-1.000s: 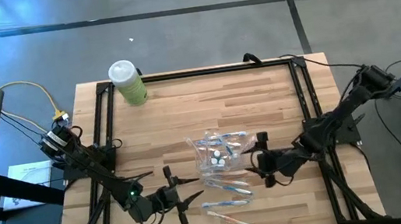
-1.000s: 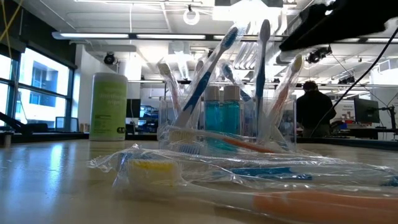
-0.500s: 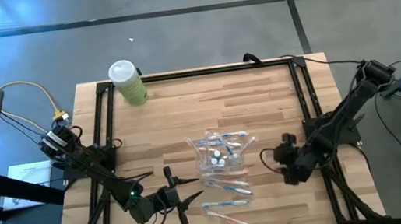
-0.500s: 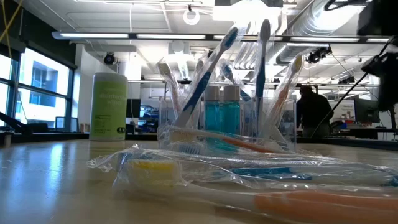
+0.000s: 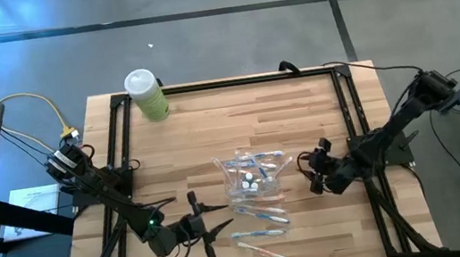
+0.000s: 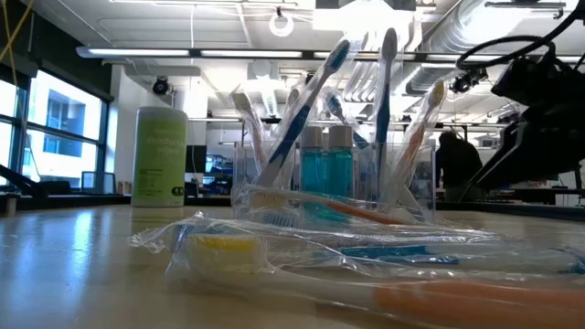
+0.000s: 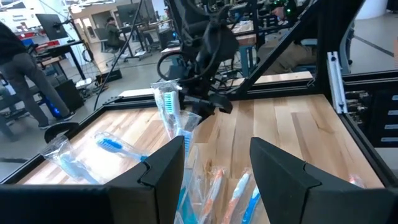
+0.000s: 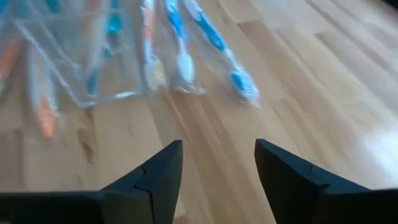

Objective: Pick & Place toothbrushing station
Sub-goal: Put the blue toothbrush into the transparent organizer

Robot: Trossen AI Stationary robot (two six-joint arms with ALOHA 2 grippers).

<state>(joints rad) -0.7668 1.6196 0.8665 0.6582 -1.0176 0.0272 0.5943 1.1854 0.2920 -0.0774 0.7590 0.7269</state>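
Only unreadable dark print on the pale green bottle (image 6: 160, 157).

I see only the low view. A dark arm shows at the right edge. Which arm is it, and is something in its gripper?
Observer: It is the right arm. The right gripper is open and empty, beside the clear holder.
Operator: Where is the other arm?
Observer: The left gripper waits near the table's front edge, open, empty.
Operator: How many wrapped toothbrushes lie in front of the holder?
Observer: From above, about five; the nearest one has orange marking.
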